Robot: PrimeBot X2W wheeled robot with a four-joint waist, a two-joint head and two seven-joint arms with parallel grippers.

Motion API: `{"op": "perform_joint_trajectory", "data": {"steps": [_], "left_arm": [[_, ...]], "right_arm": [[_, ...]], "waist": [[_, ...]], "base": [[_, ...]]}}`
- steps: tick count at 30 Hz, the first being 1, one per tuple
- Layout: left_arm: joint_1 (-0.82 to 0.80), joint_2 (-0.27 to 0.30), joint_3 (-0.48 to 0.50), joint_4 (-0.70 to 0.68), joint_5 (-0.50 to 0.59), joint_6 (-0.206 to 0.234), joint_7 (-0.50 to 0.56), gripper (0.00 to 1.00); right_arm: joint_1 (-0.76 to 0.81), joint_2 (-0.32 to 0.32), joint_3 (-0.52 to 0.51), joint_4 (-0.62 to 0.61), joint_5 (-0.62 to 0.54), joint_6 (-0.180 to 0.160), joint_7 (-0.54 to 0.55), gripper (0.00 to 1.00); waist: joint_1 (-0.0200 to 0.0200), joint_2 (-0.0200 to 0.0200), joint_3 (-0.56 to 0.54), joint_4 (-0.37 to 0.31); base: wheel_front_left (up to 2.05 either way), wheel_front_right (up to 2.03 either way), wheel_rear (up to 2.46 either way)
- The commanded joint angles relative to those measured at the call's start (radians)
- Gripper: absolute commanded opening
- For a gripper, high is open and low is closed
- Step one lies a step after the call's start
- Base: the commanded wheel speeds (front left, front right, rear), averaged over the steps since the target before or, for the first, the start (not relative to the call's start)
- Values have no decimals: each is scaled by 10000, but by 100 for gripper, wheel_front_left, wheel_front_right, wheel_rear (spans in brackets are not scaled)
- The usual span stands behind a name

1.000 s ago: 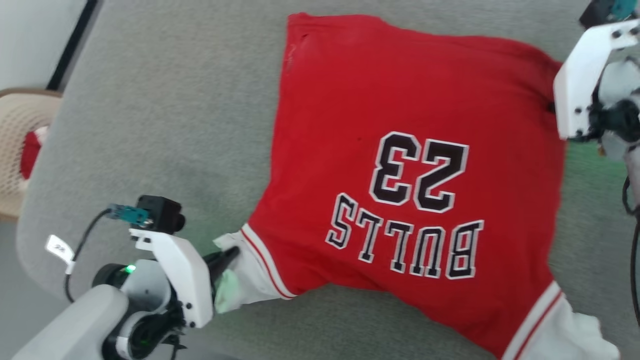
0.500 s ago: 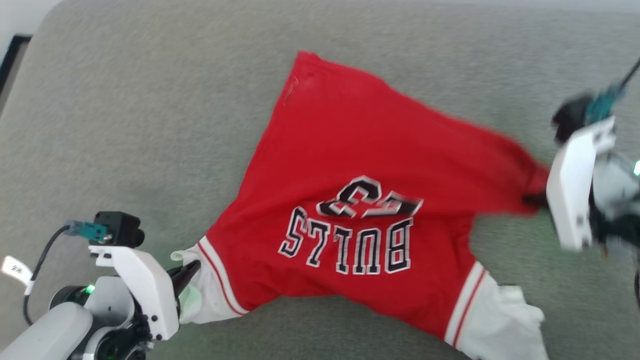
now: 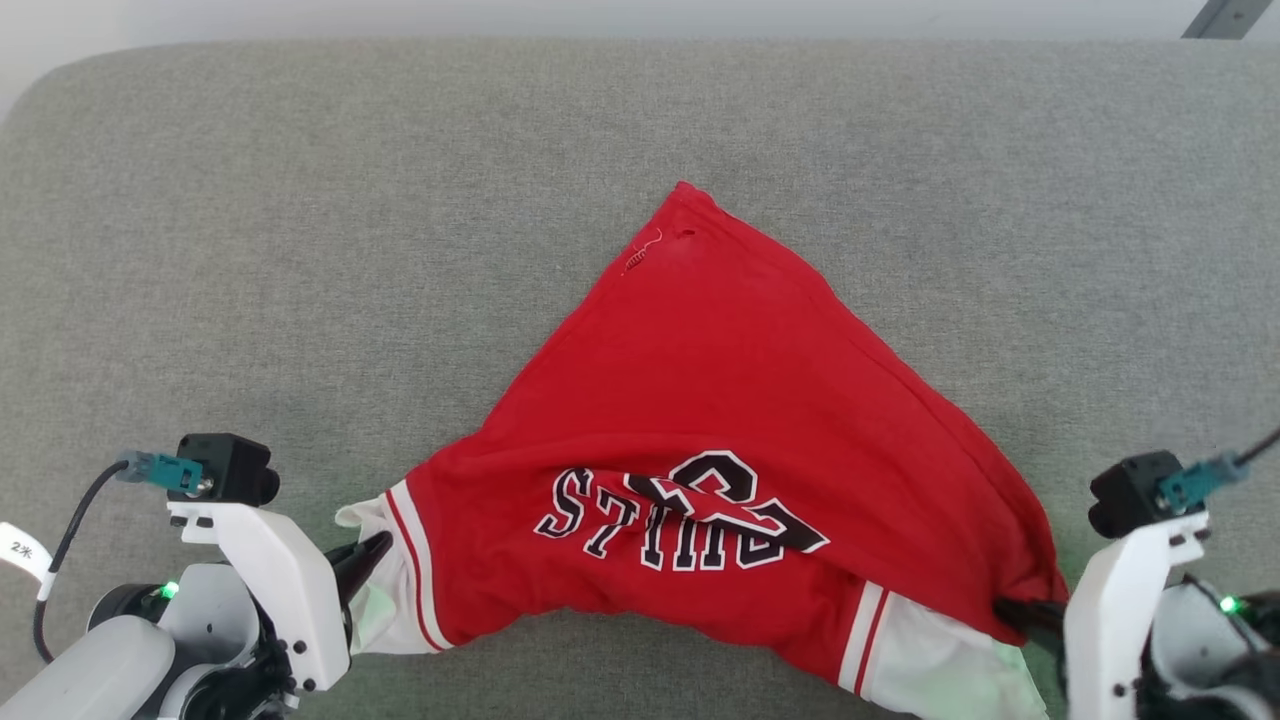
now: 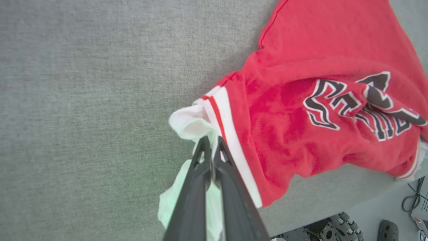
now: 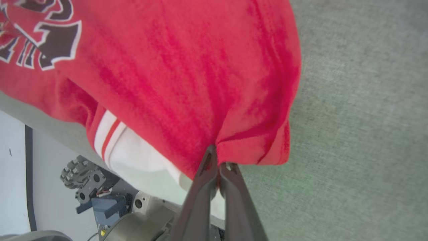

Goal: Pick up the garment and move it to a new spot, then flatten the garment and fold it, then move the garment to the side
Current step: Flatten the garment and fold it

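Observation:
The red garment (image 3: 720,420) lies bunched into a triangle on the grey table (image 3: 300,250), its far corner pointing away from me, its dark lettering (image 3: 680,510) creased and partly folded over. My left gripper (image 3: 372,553) is shut on the white left sleeve (image 4: 194,124), low at the left. My right gripper (image 3: 1015,612) is shut on the red hem corner (image 5: 254,147) at the lower right, over the other white sleeve (image 3: 930,670). Both pinches lie near the table's front edge.
Grey fabric of the table stretches wide behind and to both sides of the garment. Below the front edge, the robot's wheeled base (image 5: 83,177) and cables on the floor (image 4: 411,197) show in the wrist views.
The head camera has swung, and the basket at the left has left the picture. My right gripper has dragged the far hem corner toward the front edge, folding the garment over its number and lettering.

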Motion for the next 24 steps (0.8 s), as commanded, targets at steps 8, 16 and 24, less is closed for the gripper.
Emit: {"op": "perform_joint_trajectory", "data": {"steps": [8, 16, 24], "left_arm": [[-122, -88, 73, 283, 8, -185, -201, 0], [68, -27, 157, 251, -46, -209, -393, 0], [46, -77, 146, 136, 1, -186, -427, 0]], "right_arm": [[359, 499, -12, 585, -970, -1, -3217, 100], [678, 629, -542, -493, -1674, -1, -5665, 100], [-429, 795, -48, -1115, -2394, 0, -6776, 100]], "waist": [[0, 0, -22, 19], [0, 0, -76, 25], [0, 0, -116, 226]], "base": [[0, 0, 0], [0, 0, 0], [0, 0, 0]]}}
